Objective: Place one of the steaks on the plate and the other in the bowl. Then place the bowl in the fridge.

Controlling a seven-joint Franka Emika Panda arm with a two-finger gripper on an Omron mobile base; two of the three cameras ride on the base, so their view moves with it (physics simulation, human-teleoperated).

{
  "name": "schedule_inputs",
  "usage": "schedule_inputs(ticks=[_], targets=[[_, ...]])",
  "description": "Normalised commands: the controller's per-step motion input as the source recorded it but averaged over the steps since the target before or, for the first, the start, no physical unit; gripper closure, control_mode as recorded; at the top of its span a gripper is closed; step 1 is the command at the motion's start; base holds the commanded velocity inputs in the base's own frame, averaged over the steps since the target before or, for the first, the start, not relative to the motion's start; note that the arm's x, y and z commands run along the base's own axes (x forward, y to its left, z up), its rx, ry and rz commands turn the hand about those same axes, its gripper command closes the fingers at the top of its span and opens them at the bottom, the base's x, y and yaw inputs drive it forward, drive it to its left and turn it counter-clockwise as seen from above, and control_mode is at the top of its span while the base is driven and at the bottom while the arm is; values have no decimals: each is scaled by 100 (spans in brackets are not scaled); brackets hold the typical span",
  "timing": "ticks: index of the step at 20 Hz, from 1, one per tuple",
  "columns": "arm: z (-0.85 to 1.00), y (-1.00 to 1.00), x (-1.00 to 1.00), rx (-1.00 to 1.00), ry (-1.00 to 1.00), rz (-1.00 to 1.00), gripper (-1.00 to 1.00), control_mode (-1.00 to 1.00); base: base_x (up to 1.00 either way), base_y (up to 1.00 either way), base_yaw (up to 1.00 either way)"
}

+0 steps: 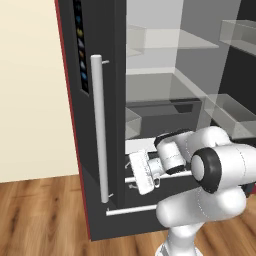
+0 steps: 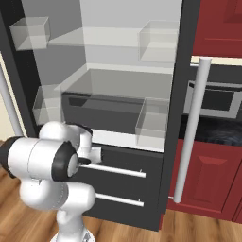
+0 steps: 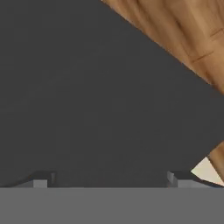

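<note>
The gripper (image 1: 131, 175) — jaws spread wide, holding nothing — sits low against the open fridge (image 1: 100, 125), its shelves up and to its right.

My arm (image 1: 200, 190) rises from the base and folds over at a bulky elbow (image 2: 42, 163), with the forearm reaching forward and low. My wrist (image 1: 170, 152) bends so that my hand (image 1: 134, 172) points out to my left and slightly downward, held level with the elbow. My two fingers (image 3: 41, 181) stand spread wide apart, as far as they go, with nothing gripped between them.
</note>
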Motion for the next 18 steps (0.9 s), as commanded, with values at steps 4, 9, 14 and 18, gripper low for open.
schedule_inputs(ticks=[4,9,14,18], targets=[[2,72,0,7,24,0,-100,-100,0,0,0],[0,89,-1,4,27,0,-100,-100,0,0,0],[0,80,-3,1,25,-2,-100,-100,0,0,0],[0,2,-41,0,0,-2,-100,-100,0,0,0]])
